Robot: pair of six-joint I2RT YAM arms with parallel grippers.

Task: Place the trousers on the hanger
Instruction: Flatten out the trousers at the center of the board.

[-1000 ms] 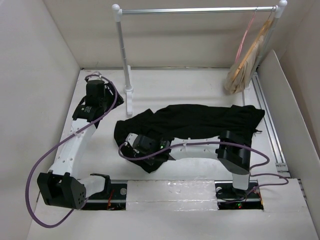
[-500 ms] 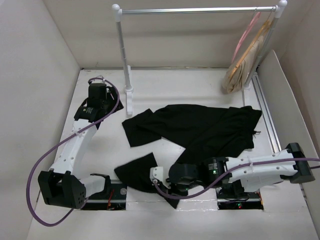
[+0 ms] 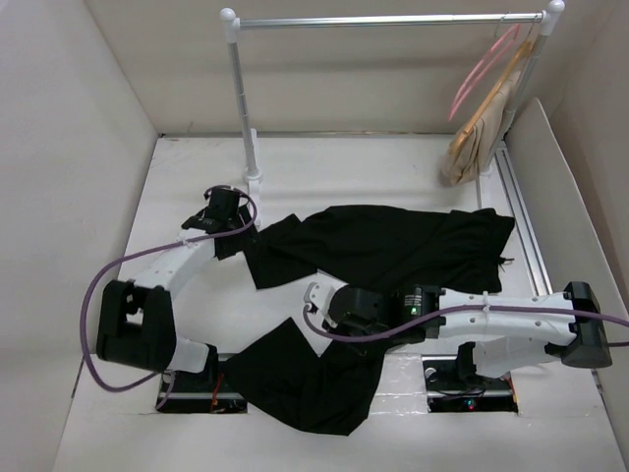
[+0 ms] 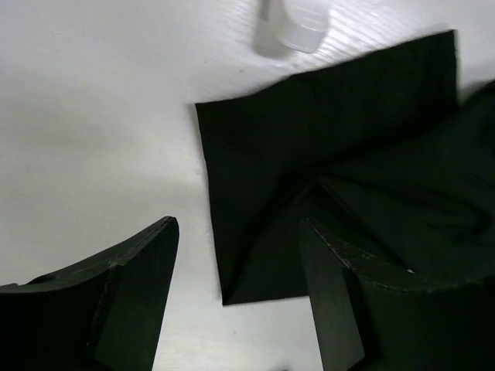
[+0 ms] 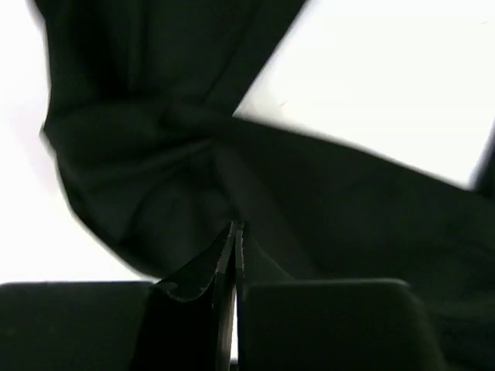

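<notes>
Black soft-fabric trousers (image 3: pixel 393 246) lay spread across the middle of the white desk (image 3: pixel 393 167), matte and lightly creased, with the broad upper part reaching toward 3 o'clock. One leg ended toward 9 o'clock in a flat, square-cornered cuff. The other ran down toward 6 o'clock and draped over the desk's near edge in a loose fold. The thin pink plastic hanger (image 3: pixel 479 69) hung by its hook from the metal clothes rail (image 3: pixel 383 20) at about 1 o'clock, well apart from the cloth and beside the tan wooden hangers (image 3: pixel 486 108).

The left arm reached up along the 9 o'clock side, sharply bent at the elbow, with its purple cable (image 3: pixel 93 295) looping outward. The left gripper (image 4: pixel 238 232) hung over the cuff with its jaws spread wide, and the cuff's lower corner showed between them in the wrist view. Whether the jaws touched the cloth could not be told. The rail's round white post foot (image 4: pixel 298 27) stood at 12 o'clock in that view, just beyond the cuff.

The right arm lay low, stretched from 4 o'clock toward the centre, its links smooth white plastic and its joints black. The right gripper (image 5: pixel 233 232) had its jaws pressed together, pinching a gathered ridge of the trousers, and soft folds fanned out from the tips.
</notes>
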